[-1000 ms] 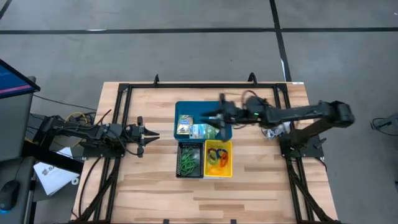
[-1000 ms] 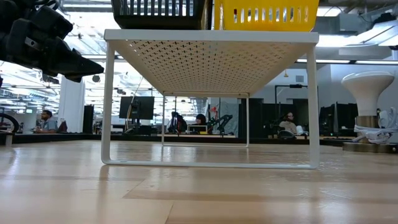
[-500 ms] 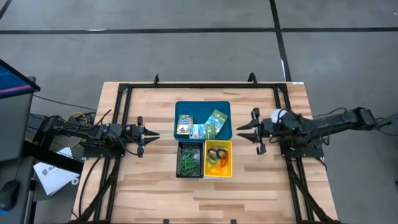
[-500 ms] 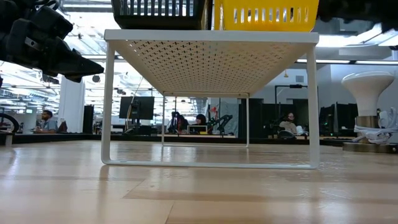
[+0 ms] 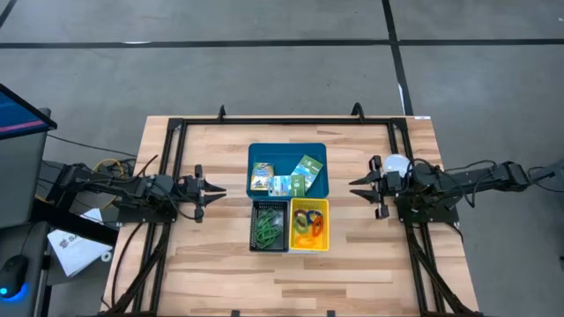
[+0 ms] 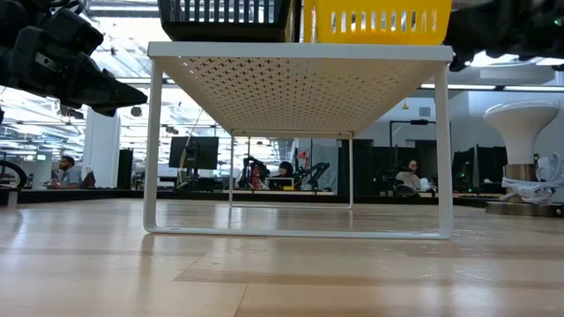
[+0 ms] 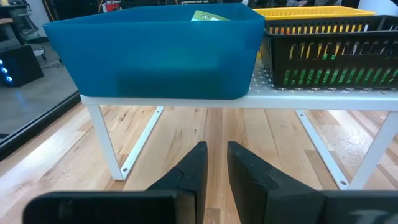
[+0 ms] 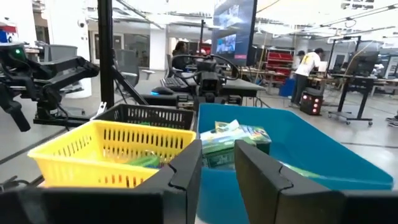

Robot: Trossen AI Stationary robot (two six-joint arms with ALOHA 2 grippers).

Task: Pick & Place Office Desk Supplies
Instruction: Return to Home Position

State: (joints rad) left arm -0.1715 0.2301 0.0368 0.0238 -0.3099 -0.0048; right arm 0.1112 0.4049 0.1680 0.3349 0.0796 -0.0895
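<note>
Several printed packets (image 5: 284, 176) lie in a blue bin (image 5: 319, 151). Green rubber bands (image 5: 269, 226) fill a black basket (image 5: 256, 211), and coloured bands (image 5: 308, 222) sit in a yellow basket (image 5: 324, 236). All three containers stand on a white perforated rack (image 6: 300, 88). My left gripper (image 5: 218, 191) hovers left of the rack, pointing at it, fingers (image 7: 193, 163) a narrow gap apart with nothing between. My right gripper (image 5: 355, 189) hovers right of the rack, pointing at it, open and empty; its wrist view shows the packets (image 8: 233, 140) in the bin (image 8: 298, 155).
A white round bulb-like object (image 5: 397, 164) stands on the table's right side beside my right arm. Black frame rails (image 5: 176, 176) run along the table's left, far and right sides. Bare wood lies near the front edge (image 5: 291, 282) and under the rack (image 7: 211, 130).
My right gripper has drawn back from above the blue bin toward the table's right edge and sunk lower, empty. A green packet that it covered now shows lying in the bin. The baskets and the rack stay where they were.
</note>
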